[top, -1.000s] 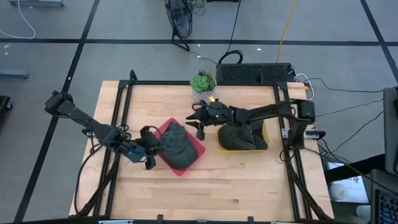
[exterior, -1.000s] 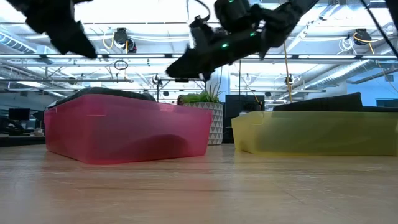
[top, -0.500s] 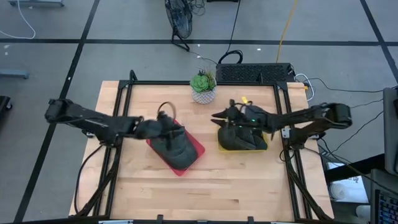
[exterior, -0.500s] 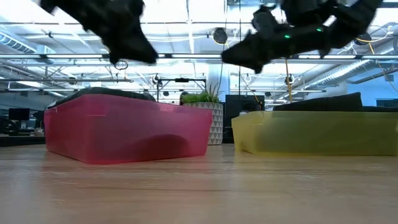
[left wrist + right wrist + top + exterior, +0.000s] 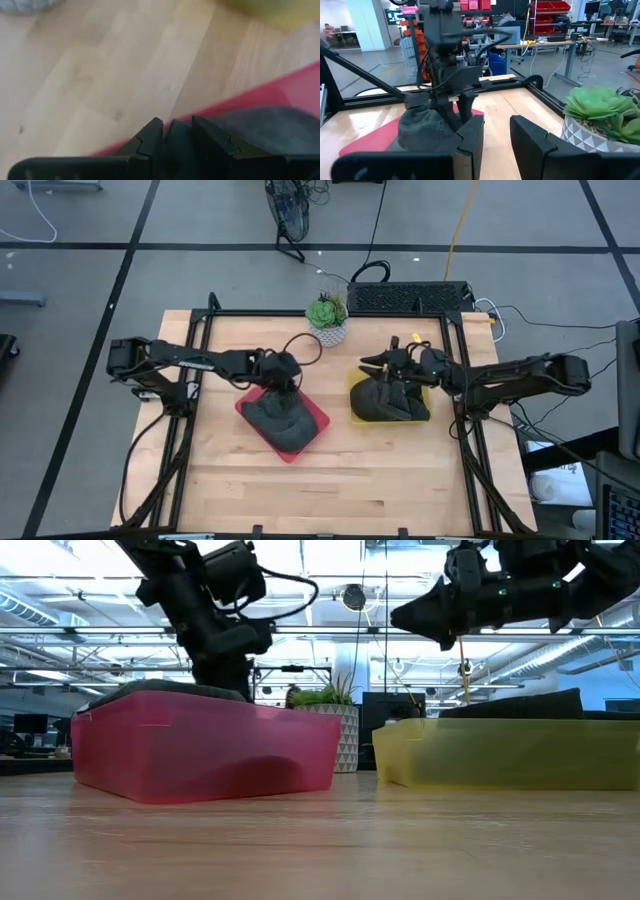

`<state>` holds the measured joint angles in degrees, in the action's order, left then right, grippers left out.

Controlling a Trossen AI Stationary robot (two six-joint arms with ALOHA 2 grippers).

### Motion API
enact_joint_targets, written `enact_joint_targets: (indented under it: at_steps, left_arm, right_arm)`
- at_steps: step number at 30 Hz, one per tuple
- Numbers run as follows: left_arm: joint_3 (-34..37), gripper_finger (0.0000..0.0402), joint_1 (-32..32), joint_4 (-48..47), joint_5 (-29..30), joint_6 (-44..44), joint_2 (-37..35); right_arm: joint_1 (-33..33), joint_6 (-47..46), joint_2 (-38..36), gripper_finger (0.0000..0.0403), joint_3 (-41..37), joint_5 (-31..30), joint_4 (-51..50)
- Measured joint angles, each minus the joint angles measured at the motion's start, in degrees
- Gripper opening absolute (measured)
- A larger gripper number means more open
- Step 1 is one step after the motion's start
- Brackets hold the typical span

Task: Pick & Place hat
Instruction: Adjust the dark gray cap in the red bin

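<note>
A dark grey hat [image 5: 287,427] lies in a red bin [image 5: 319,419] on the table's left half. My left gripper [image 5: 279,386] points down onto the hat's far side and is part open at its cloth. It also shows in the low view [image 5: 225,680] and in its own wrist view [image 5: 176,127]. A second dark hat [image 5: 386,403] fills a yellow bin [image 5: 426,394]. My right gripper [image 5: 372,363] hovers above the yellow bin's far left corner, open by a narrow gap and holding nothing [image 5: 496,127]. My left gripper has dark cloth of the hat [image 5: 176,139] before its two fingers, not yet closed on it. It comes from above, pointing down, at the far side of the crown [image 5: 442,122]. The hat still rests in the red bin.
A potted green plant [image 5: 326,314] stands at the far edge between the bins. A black device [image 5: 410,297] lies behind the yellow bin. A black frame [image 5: 200,380] borders the table. Bare wood [image 5: 330,490] spreads along the near side.
My left gripper swung from the red bin's near left side toward the far right, over the hat, and came down onto it. My right gripper drew back from beside the red bin toward the table's right, ending above the yellow bin. Both hats stayed in their bins.
</note>
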<state>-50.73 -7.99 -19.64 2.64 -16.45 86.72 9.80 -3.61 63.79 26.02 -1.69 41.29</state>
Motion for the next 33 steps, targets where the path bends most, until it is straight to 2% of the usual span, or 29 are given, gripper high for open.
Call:
enact_joint_targets:
  at_steps: [5,9,19,28,33]
  left_arm:
    - [-0.67,0.0108,0.24,-7.96,0.55,-1.95,0.37]
    - [-0.67,0.0108,0.18,-10.03,3.32,-2.75,0.35]
    - [0.78,0.0108,0.02,-6.49,4.91,-2.53,0.47]
    - [2.72,0.0108,0.28,1.14,3.88,-3.04,6.72]
    - [2.40,0.0108,-0.04,3.09,3.05,-1.45,6.67]
  right_arm:
    - [0.04,0.66,-0.74,0.0086,-0.65,0.00,0.03]
    - [0.04,0.48,-0.72,0.0086,-0.65,-0.06,0.35]
    - [0.02,-0.02,-0.72,0.0086,-0.65,-1.54,0.40]
    - [0.02,-0.03,-0.72,0.0086,-0.63,-1.53,-0.42]
    - [0.02,-0.01,-0.72,0.0086,-0.63,-1.53,-0.41]
